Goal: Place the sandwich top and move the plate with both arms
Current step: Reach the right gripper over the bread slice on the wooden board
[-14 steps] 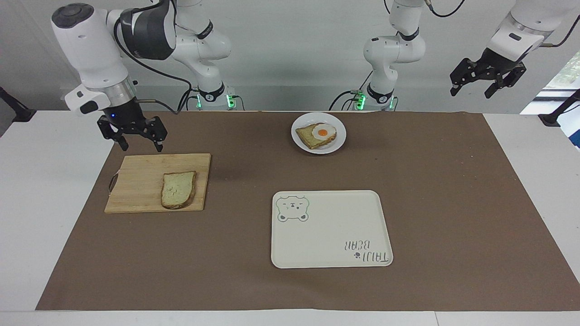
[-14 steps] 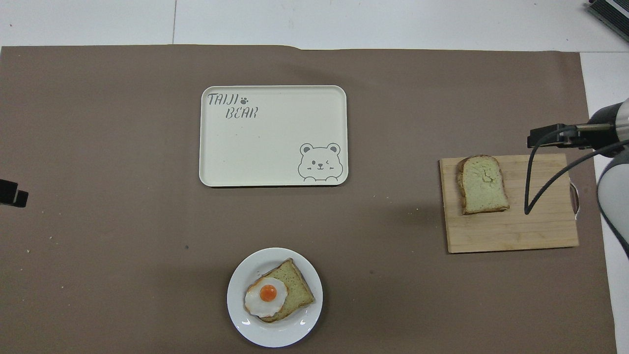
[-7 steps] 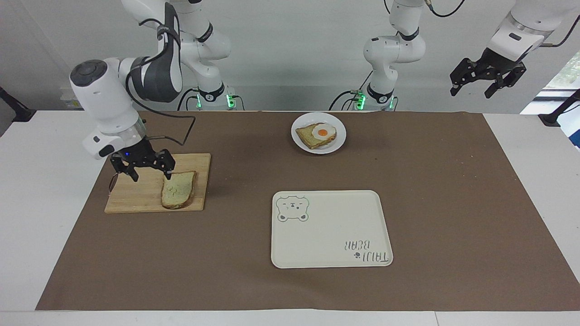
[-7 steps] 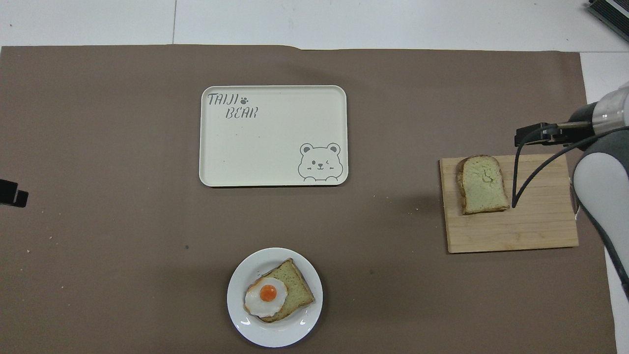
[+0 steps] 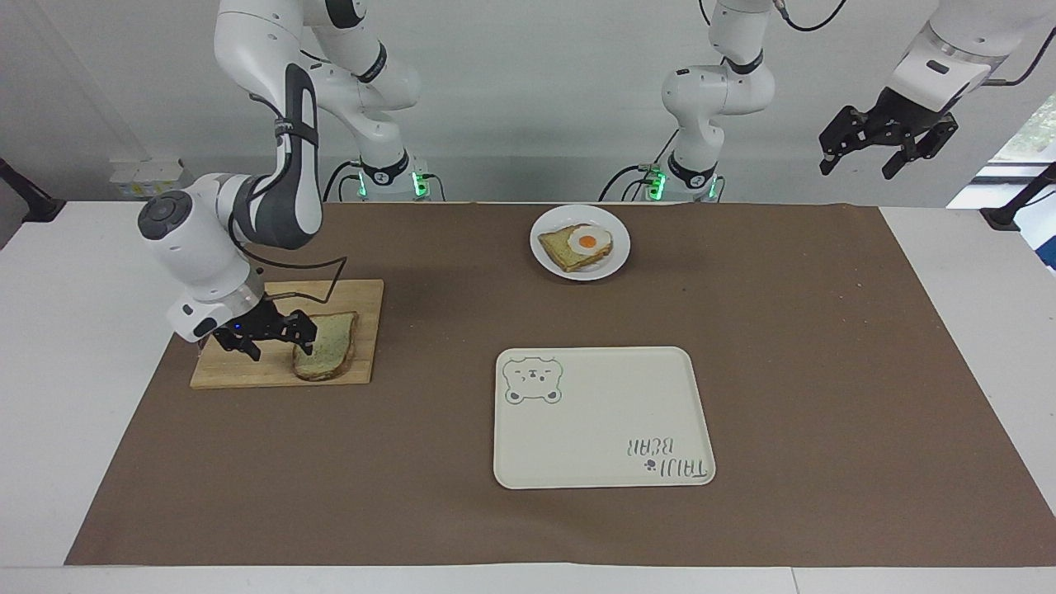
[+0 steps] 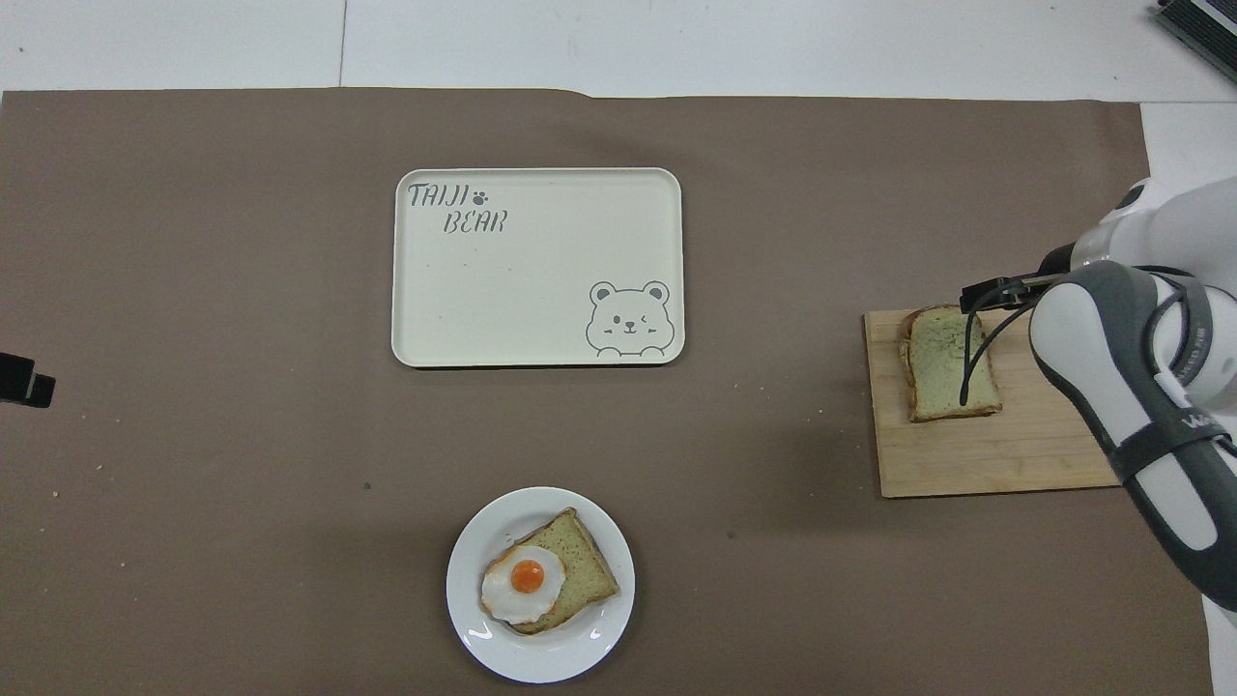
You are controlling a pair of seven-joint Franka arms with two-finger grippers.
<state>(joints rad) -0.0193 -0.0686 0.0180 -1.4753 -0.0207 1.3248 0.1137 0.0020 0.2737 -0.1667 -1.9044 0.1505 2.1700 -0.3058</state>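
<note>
The sandwich top [image 5: 332, 346] lies flat on a wooden cutting board [image 5: 247, 373] toward the right arm's end of the table; it also shows in the overhead view [image 6: 933, 372]. My right gripper [image 5: 279, 348] is open and low over the board, beside the slice, with one finger [image 5: 307, 340] at the slice's edge. The small white plate [image 5: 617, 262] stands near the robots and holds a toast slice with a fried egg [image 5: 587, 242]; the plate also shows in the overhead view [image 6: 580, 650]. My left gripper [image 5: 887, 147] is open and waits high up, over the left arm's end of the table.
A cream tray [image 5: 602, 421] with a bear drawing lies mid-table, farther from the robots than the plate; it also shows in the overhead view [image 6: 536, 290]. A brown mat [image 5: 825, 371] covers the table. In the overhead view my right arm [image 6: 1131, 406] covers part of the board [image 6: 995, 459].
My right gripper has come down from above the board's nearer edge to just over the board, closing in on the slice. The bread, the plate and the left arm have not moved.
</note>
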